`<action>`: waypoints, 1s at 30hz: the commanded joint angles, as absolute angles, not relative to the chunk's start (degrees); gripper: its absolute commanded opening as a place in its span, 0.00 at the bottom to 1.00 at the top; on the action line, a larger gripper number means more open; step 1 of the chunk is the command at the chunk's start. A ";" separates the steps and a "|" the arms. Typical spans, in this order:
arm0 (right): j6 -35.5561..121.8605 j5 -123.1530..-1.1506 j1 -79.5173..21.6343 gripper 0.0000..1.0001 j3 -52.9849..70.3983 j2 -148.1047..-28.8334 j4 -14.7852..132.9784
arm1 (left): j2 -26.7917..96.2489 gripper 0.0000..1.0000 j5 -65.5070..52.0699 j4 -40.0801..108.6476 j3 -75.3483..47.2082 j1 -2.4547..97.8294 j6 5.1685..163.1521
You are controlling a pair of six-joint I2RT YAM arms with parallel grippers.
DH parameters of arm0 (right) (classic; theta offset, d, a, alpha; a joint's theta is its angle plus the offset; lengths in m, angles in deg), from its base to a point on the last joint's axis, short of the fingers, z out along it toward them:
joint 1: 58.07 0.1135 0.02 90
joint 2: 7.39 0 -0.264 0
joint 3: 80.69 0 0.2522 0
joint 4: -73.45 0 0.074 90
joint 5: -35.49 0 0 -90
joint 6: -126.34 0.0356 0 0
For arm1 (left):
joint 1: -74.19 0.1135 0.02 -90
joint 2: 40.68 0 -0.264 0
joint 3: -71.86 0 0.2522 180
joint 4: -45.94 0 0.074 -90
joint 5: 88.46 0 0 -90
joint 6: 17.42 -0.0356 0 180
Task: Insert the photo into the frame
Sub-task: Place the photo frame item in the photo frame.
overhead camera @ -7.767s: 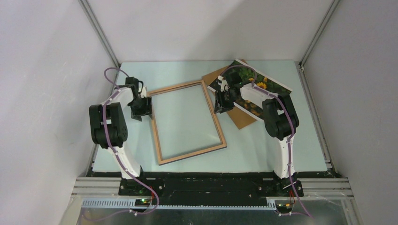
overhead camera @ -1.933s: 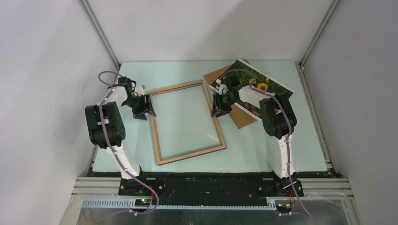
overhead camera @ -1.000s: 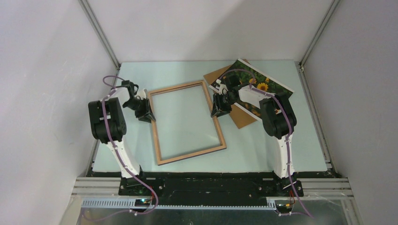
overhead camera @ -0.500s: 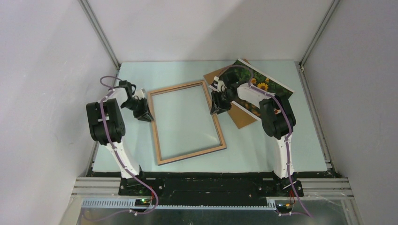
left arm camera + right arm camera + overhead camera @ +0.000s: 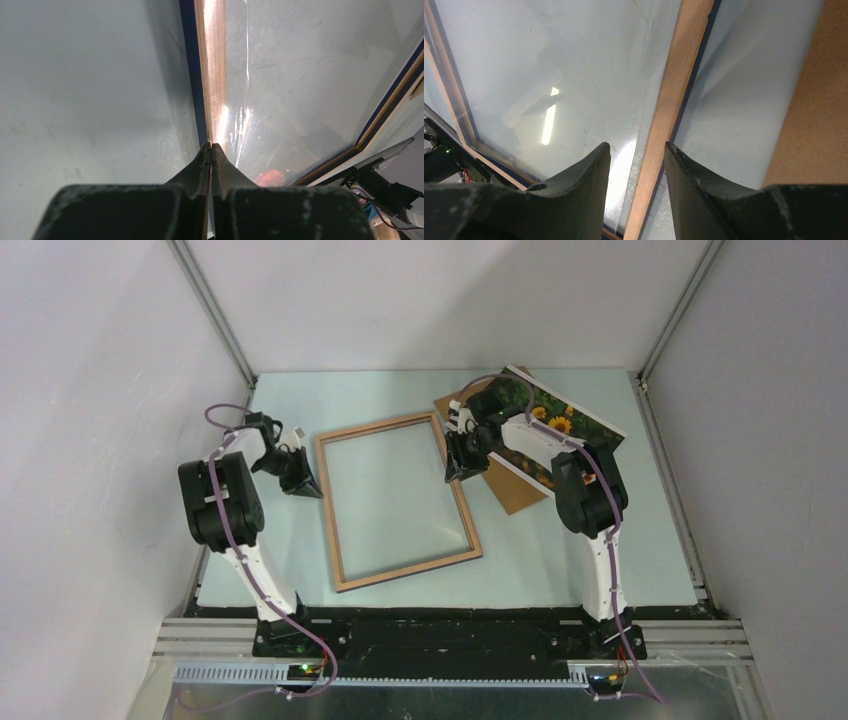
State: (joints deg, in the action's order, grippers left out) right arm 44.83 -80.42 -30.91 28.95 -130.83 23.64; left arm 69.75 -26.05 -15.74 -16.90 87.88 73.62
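The frame lies flat mid-table, light wood face up, with a clear pane. My left gripper is shut, and its tips rest at the outer edge of the left rail with nothing between them. Over the right rail my right gripper is open, a finger on each side of the wood and a gap only on the inner side. The photo, sunflowers up, lies at the back right, partly under the right arm.
A brown backing board lies under the photo, its edge close to the frame's right rail. Grey enclosure walls stand close on the left, right and back. The arm bases sit at the near edge.
My left gripper has closed from partly open and drawn slightly left along the left rail. The right gripper has crept a little to the left across the right rail. The frame has not moved.
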 commanded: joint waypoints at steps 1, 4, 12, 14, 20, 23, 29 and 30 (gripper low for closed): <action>44.05 -80.45 -30.56 0.48 30.49 -128.50 23.12 | 65.50 0.03 -28.87 -15.14 -16.77 88.55 71.68; 44.12 -80.63 -30.49 0.48 30.18 -128.46 23.21 | 65.25 0.03 -28.87 -15.32 -16.89 88.86 71.43; 44.45 -81.14 -30.52 0.48 28.77 -128.07 23.91 | 65.51 0.55 -28.82 -15.60 -17.65 89.22 72.13; 44.50 -81.28 -30.53 0.48 28.52 -128.06 24.13 | 66.47 0.62 -29.19 -15.60 -17.99 89.22 72.14; 44.60 -81.13 -30.56 0.48 27.67 -127.78 24.51 | 69.83 0.68 -30.53 -15.50 -18.86 88.74 74.68; 44.62 -81.03 -30.68 0.48 27.48 -127.86 24.56 | 70.91 0.68 -30.58 -15.44 -19.04 87.99 74.71; 44.79 -81.05 -30.65 0.48 27.11 -127.91 24.75 | 72.87 0.64 -30.57 -15.07 -19.26 86.69 74.74; 44.78 -81.05 -30.65 0.48 27.07 -127.85 24.85 | 73.14 0.60 -30.90 -15.04 -19.36 86.68 74.76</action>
State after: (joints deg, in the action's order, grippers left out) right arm 44.85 -80.68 -30.78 27.64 -130.69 24.43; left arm 72.09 -29.18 -15.79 -17.14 87.46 74.25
